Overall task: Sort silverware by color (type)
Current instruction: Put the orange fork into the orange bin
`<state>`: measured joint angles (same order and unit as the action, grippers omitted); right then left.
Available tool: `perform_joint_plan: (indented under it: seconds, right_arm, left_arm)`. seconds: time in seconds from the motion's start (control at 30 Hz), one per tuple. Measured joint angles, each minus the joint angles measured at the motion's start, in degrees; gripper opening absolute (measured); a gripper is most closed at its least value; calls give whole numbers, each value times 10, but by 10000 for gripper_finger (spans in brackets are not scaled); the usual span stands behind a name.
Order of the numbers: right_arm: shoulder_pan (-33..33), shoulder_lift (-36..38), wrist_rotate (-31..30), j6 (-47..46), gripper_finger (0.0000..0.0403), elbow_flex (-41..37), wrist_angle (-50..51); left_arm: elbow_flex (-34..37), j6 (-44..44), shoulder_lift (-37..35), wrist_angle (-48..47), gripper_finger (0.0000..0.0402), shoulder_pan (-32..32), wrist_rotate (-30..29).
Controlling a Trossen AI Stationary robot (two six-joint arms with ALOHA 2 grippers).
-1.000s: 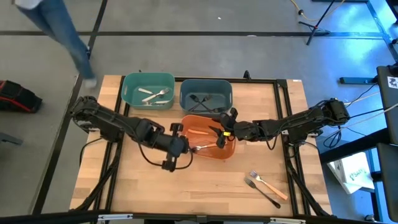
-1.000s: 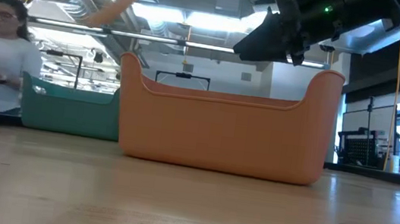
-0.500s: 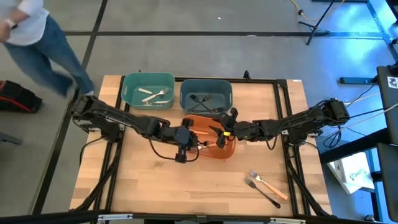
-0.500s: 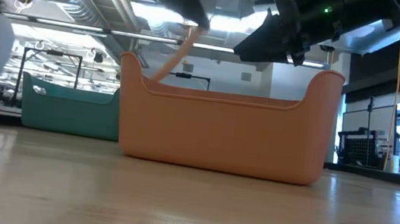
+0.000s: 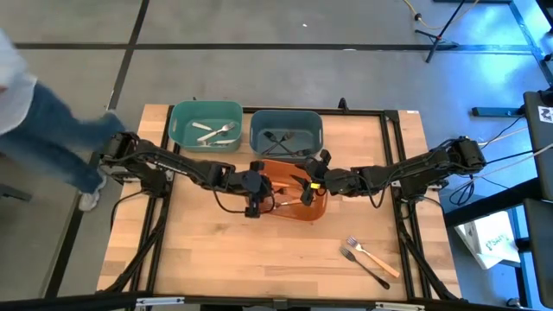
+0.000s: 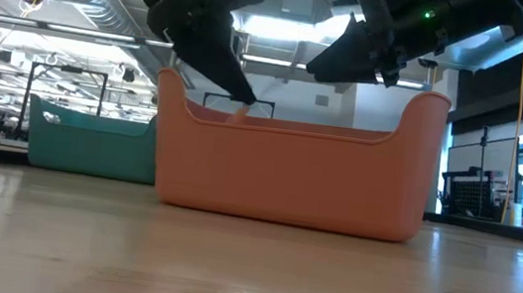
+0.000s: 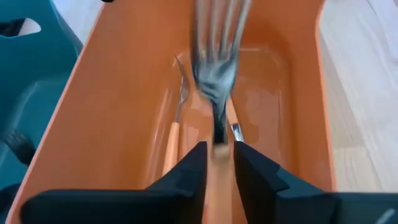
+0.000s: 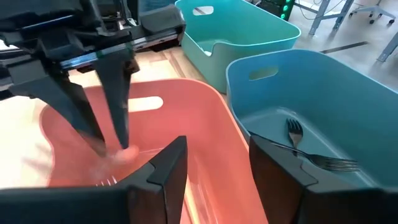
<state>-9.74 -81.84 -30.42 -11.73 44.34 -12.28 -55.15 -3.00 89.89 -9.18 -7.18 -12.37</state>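
Note:
My left gripper (image 5: 260, 197) (image 7: 217, 149) reaches down into the left end of the orange bin (image 5: 292, 215) (image 6: 298, 171), shut on an orange-handled fork (image 7: 214, 68). The fork's metal head points ahead of the fingers, over the bin floor, and looks blurred. Another orange-handled utensil (image 7: 172, 138) lies on the bin floor. My right gripper (image 5: 305, 187) (image 8: 214, 149) hovers open over the bin's right end and holds nothing. An orange-handled fork (image 5: 373, 255) and a black fork (image 5: 363, 266) lie flat on the table near its right front. My left gripper pinches the fork between its two fingers at the neck (image 7: 217, 127), where the metal meets the orange handle. The fingers slant down from the table's left, along the fork. The fork is lifted clear, with its head over the bin floor.
The teal bin (image 5: 206, 126) holds white utensils. The blue-grey bin (image 5: 286, 132) holds black forks (image 8: 311, 158). Both stand at the table's far side, just behind the orange bin. A person walks on the floor left of the table (image 5: 34, 130). Bare wood lies along the near edge.
My left gripper has carried the fork toward the right and far side, from beside the orange bin's near left corner to over its left end. It has then sunk to the rim, the fork's handle tipping down into the bin. The person has walked on beyond the table's left.

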Motion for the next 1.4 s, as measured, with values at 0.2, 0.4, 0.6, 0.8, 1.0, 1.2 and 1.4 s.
perform_joint_plan:
  seconds: [0.2, 0.4, 0.6, 0.8, 1.0, 1.2, 1.4]
  right_arm:
    - [0, 0, 0, 0, 161, 0, 1]
    - [0, 0, 0, -2, 161, 0, 2]
    - [0, -6, 40, -34, 161, -1, -6]
    - [-9, 28, 95, -16, 161, -1, 3]
    - [-60, 82, 140, -31, 161, 12, 85]
    - [-178, 77, 116, -96, 161, 130, 260]
    - [-292, 25, 55, -294, 161, 229, 451]
  left_arm:
    - [-11, 10, 0, -9, 117, 3, -1]
    - [-39, 10, -30, -42, 122, -32, -4]
    - [-34, 20, -115, -68, 123, -119, -75]
    - [26, 12, -183, -25, 123, -207, -130]
    - [152, 3, -214, 116, 123, -263, -138]
    - [239, -20, -214, 240, 123, -285, -131]
    - [237, -20, -214, 249, 123, -285, -131]
